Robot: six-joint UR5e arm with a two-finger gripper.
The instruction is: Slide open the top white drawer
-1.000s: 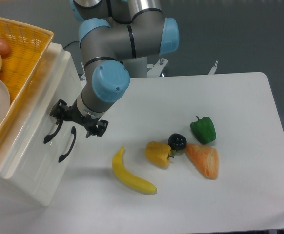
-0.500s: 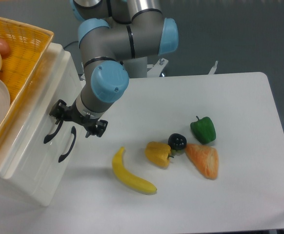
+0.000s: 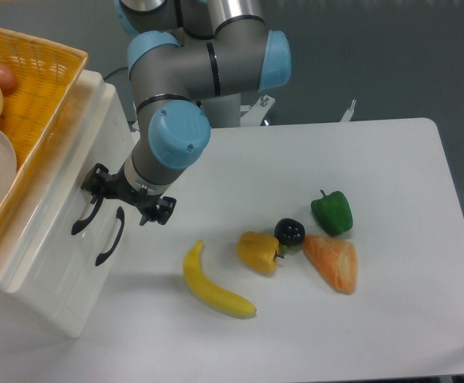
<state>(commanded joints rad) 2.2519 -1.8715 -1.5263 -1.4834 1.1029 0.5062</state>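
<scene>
We see the basket atop the cabinet, left of the banana and peppers on the tabletop.

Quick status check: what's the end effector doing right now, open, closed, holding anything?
End effector: at the cabinet front, by the top white drawer and its black handle; it is open, holding nothing.

I see the gripper at the top white drawer, fingers by its black handle; jaws open. Lower handle beside. Banana, yellow pepper, green pepper on the table.
</scene>
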